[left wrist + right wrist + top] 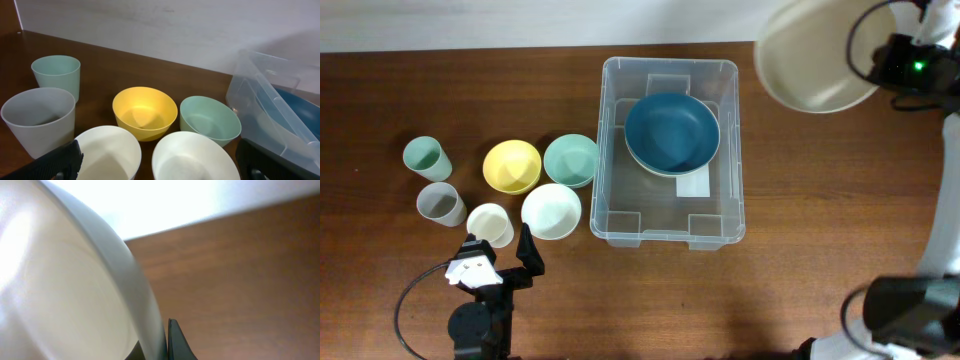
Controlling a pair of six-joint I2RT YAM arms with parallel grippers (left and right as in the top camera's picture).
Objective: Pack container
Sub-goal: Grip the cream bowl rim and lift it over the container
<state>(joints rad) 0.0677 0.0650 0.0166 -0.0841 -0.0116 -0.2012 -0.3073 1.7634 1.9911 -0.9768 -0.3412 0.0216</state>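
Holding cream bowl (pixel 815 55) by its rim, right gripper (pixel 876 72) clamped on it, raised beside far right corner of container (pixel 612 150) at table centre. Best lowered level, centred over blue bowl (pixel 672 132) to nest, clearing tub wall. Left gripper (pixel 500 248) spread wide, empty, by white cup (pixel 490 222).

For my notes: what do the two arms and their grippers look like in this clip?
Left gripper: black fingers, a white block behind them, a round black joint, a looping black cable. Right gripper: black body with a lit green light, a black cable loop, then a white link down to a rounded black joint.
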